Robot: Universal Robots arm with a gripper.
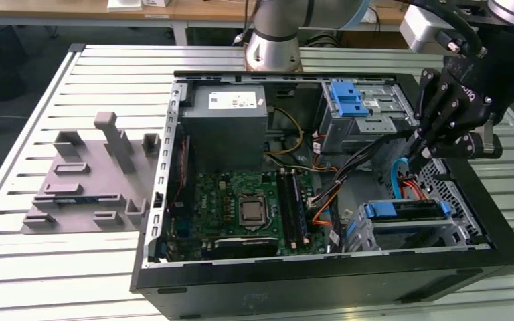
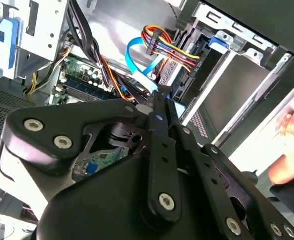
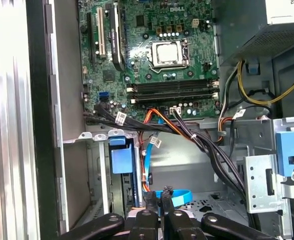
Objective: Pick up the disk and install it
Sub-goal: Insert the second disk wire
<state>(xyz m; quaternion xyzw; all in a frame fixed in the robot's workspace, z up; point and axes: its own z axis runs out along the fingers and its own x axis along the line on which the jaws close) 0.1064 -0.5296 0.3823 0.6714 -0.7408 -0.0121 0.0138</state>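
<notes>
Exterior view: my pincer (image 1: 415, 155) hangs inside the case, fingers together on nothing, among the cables (image 1: 364, 157). The disk (image 1: 406, 209) sits in its cage at the case's near corner. I could snag wires.

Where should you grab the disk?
The disk sits down in its metal cage, so its top edge is what's free. Probably pinch the blue frame there, coming from above through the open side of the case.

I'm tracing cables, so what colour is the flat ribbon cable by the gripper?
Light blue; the flat ribbon cable shows best in the second wrist view.
</notes>
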